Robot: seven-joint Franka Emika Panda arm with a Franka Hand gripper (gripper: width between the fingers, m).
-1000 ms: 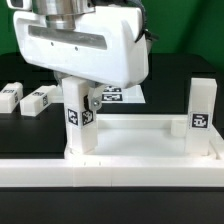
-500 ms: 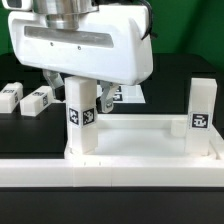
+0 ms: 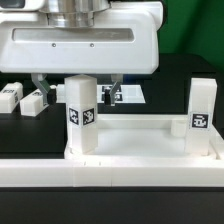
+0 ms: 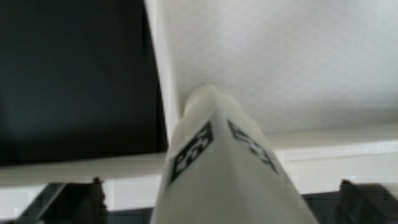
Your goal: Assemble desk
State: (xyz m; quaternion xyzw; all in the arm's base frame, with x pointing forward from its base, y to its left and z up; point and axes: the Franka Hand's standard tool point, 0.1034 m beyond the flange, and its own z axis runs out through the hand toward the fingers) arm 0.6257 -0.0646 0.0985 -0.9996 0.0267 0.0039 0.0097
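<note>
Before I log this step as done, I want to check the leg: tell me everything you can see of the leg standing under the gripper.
The leg is a white, plastic-looking block of square section. It stands upright in the near corner of the desk panel, on the exterior view's left. Two black-and-white tags mark its two camera-facing sides. Its foot meets the panel; whether it is fully seated cannot be told. The gripper hangs over it, open, jaws clear on both sides.

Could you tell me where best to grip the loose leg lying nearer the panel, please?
Grip the loose leg across its two long sides, near its middle, coming straight down from above: it lies flat on the table, apart from the other lying leg.
</note>
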